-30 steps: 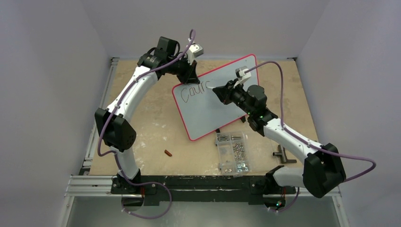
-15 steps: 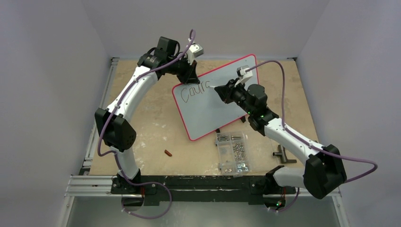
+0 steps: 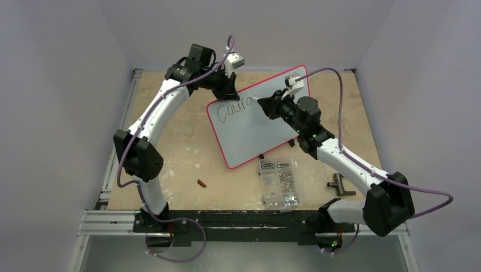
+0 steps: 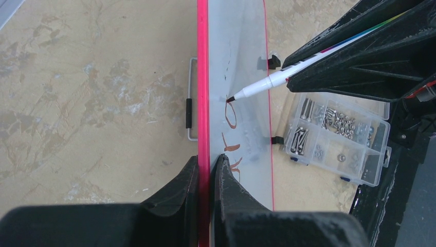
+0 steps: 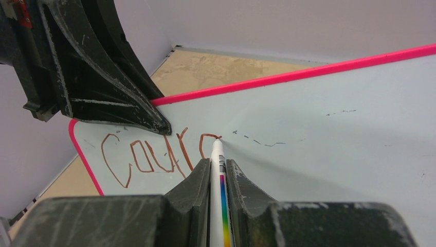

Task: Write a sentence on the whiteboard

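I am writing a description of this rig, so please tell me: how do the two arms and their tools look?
Both the left arm and the right arm have smooth white curved links between bulky black joint housings. A purple cable runs loosely along each. The left tool and the right tool have black, wedge-shaped fingers with grey scuffs.

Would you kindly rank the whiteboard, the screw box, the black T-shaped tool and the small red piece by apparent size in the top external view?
Largest to smallest:
1. whiteboard
2. screw box
3. black T-shaped tool
4. small red piece
The gaps are clear enough that nearness does not affect the order.
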You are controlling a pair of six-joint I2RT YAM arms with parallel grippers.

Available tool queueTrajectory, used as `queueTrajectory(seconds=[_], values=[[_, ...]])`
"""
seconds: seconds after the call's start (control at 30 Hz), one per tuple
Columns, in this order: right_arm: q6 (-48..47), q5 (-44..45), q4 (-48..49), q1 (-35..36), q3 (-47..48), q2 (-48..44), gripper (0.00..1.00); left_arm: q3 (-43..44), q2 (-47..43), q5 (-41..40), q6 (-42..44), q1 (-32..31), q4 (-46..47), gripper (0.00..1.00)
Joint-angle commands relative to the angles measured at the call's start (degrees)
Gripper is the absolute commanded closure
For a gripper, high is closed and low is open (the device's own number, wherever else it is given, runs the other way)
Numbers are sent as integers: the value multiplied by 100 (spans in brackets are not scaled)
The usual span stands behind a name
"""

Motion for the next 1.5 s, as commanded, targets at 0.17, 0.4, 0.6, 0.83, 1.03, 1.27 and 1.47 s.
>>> queueTrajectory(seconds=[0.17, 0.4, 0.6, 0.83, 1.03, 1.27, 1.47], values=[[-56, 118, 175, -58, 316, 168, 100, -196, 61, -465, 718, -216, -651, 100], [-76, 104, 141, -59, 39, 73, 100, -204, 46, -494, 721, -220, -652, 100], [46, -30, 99, -58, -229, -121, 100, -204, 53, -518, 726, -220, -648, 100], [80, 61, -19, -65, -310, -357, 100, -204, 36, -526, 718, -220, -653, 100], [23, 220, -228, -58, -264, -558, 100, -213, 11, -523, 717, -220, -649, 100], [-93, 223, -512, -59, -65, -917, 100, -196, 26, -527, 717, -220, -637, 100], [-83, 476, -490, -71, 46, -937, 100, -166, 61, -518, 715, -220, -639, 100]])
